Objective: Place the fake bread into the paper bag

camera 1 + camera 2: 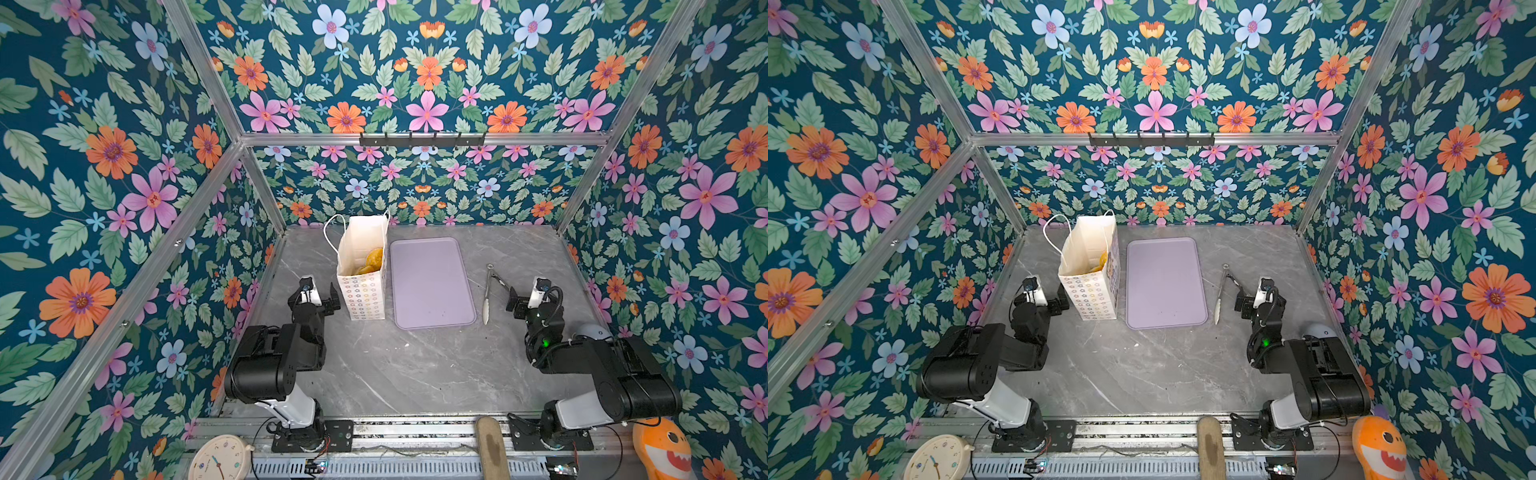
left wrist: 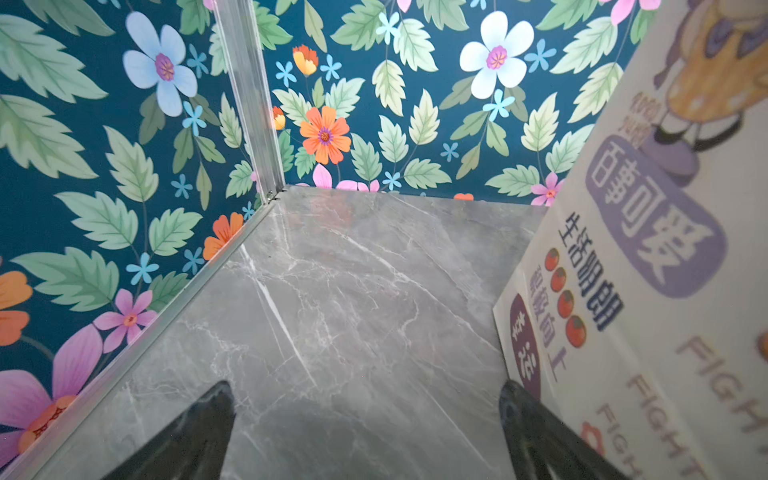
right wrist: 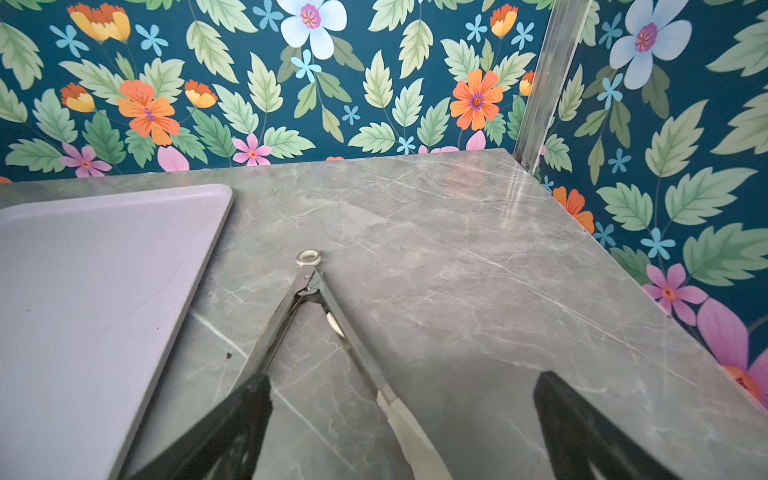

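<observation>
The white paper bag [image 1: 362, 291] stands upright at the back left of the table in both top views, with its mouth open. Golden-orange fake bread [image 1: 371, 258] lies inside it, partly hidden by the bag walls [image 1: 1103, 258]. My left gripper [image 1: 328, 300] sits low just left of the bag and is open. In the left wrist view its fingers [image 2: 208, 419] are wide apart over bare table, with the printed bag side [image 2: 648, 291] close by one finger. My right gripper [image 1: 513, 301] is open at the right, with nothing held [image 3: 403, 384].
A bare lilac tray [image 1: 432, 286] lies right of the bag. Metal tongs [image 1: 488, 291] lie on the table between the tray and the right gripper, one white-tipped arm [image 3: 411, 428] running under its open fingers. A clock [image 1: 220, 459] and an orange toy [image 1: 663, 451] sit beyond the front rail.
</observation>
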### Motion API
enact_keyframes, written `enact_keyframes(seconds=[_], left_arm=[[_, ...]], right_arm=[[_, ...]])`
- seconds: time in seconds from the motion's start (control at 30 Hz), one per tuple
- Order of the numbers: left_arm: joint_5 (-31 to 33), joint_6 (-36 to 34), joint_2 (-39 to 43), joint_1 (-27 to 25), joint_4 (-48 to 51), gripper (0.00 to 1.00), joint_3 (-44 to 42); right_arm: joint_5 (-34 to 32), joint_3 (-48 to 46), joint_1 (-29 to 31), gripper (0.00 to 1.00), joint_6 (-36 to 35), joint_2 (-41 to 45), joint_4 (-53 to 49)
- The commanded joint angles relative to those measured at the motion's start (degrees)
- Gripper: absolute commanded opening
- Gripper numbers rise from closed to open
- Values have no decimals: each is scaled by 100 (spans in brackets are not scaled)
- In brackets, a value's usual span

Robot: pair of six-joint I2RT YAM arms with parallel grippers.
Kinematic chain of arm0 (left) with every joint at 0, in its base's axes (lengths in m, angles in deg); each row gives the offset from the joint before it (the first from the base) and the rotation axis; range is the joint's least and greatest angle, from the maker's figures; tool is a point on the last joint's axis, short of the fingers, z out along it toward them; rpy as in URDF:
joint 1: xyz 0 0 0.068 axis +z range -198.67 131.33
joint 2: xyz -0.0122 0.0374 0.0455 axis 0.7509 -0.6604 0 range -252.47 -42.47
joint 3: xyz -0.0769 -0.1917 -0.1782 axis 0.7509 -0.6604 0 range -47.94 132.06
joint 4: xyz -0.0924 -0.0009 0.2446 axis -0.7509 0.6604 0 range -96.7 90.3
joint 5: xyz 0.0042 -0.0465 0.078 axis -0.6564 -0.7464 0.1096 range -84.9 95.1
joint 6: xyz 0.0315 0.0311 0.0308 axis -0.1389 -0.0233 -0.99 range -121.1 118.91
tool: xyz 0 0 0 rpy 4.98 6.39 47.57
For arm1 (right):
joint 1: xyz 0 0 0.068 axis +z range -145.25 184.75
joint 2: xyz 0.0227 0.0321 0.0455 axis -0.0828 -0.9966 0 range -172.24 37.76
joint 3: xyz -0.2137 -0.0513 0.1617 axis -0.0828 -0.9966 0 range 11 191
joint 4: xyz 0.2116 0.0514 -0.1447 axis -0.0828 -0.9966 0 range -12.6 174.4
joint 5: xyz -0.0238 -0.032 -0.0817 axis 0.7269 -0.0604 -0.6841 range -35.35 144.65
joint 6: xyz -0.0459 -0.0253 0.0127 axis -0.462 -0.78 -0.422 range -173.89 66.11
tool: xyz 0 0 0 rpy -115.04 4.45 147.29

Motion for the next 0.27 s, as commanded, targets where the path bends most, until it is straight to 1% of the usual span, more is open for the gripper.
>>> enact_keyframes(seconds=[0.0, 0.23], left_arm=[[43, -99, -4, -11, 284, 100, 50], [36, -99, -2, -2, 257, 100, 35]], right_arm=[[-169, 44, 2, 99, 61, 9, -301], [-168, 35, 2, 99, 57, 1, -288]])
